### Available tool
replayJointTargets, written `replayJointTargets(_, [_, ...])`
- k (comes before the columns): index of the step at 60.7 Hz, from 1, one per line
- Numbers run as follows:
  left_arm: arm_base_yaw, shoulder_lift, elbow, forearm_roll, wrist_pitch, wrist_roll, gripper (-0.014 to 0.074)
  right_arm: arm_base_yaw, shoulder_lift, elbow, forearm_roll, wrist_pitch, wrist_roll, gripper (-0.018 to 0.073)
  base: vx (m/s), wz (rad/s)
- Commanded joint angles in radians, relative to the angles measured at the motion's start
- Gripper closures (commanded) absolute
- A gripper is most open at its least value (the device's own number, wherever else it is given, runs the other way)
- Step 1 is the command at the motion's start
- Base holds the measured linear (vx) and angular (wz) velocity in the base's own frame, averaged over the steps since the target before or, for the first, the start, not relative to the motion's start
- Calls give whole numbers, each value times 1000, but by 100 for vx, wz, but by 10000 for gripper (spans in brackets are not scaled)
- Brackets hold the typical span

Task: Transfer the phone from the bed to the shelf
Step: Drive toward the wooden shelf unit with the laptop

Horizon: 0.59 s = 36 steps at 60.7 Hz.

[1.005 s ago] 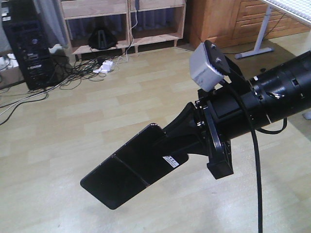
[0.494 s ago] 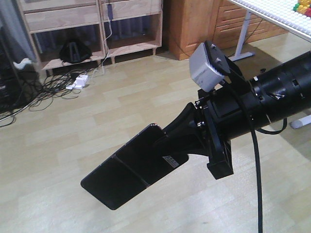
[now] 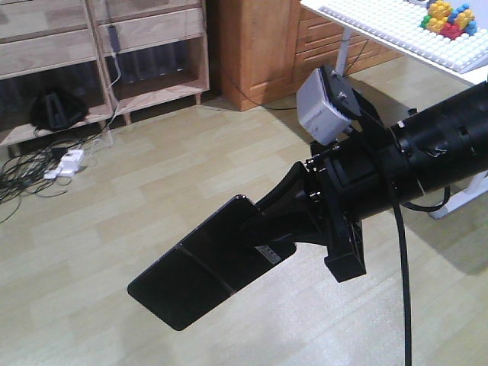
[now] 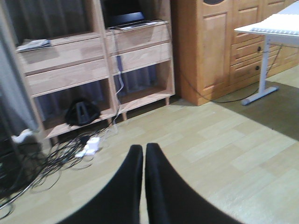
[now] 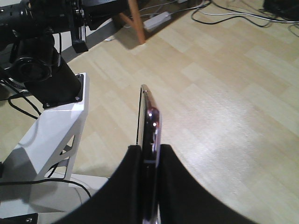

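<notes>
The phone [image 3: 204, 263], a glossy black slab with a seam across its middle and a small white sticker, hangs over the wood floor. My right gripper [image 3: 263, 225] is shut on its sticker end. In the right wrist view the phone [image 5: 148, 116] shows edge-on, its rose-gold edge clamped between the black fingers of the right gripper [image 5: 148, 149]. My left gripper [image 4: 143, 149] is shut with nothing in it and points toward the pale-wood shelf [image 4: 70, 65]. That shelf [image 3: 91, 42] stands at the back left in the front view. The bed is out of view.
An orange-wood cabinet [image 4: 210, 46] stands right of the shelf. A white table [image 3: 381, 27] with toy bricks [image 3: 446, 17] is at the far right. Cables and a white power strip [image 4: 88, 145] lie on the floor by the shelf, and a black bag [image 4: 81, 112] sits in a low compartment. The robot's white base [image 5: 51, 135] is beside the phone.
The whole background has slid left in the front view: shelf and cables moved left, more of the cabinet and white table came in. The right gripper and phone keep the same pose.
</notes>
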Motion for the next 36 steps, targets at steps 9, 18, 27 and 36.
replayJointTargets(9, [-6,-14,-22,-9,-73,-6,595,-1,-35,-28,78,63,0,561,42,-22])
replayJointTargets(18, [-6,-14,-22,-9,-73,-6,595,-1,-35,-28,78,63,0,561,42,-17])
replayJointTargets(27, [-6,-14,-22,-9,-73,-6,595,-1,-35,-28,78,63,0,561,43,-10])
replayJointTargets(36, [-6,-14,-22,-9,-73,-6,595,-1,-35,-28,78,63,0,561,44,-5])
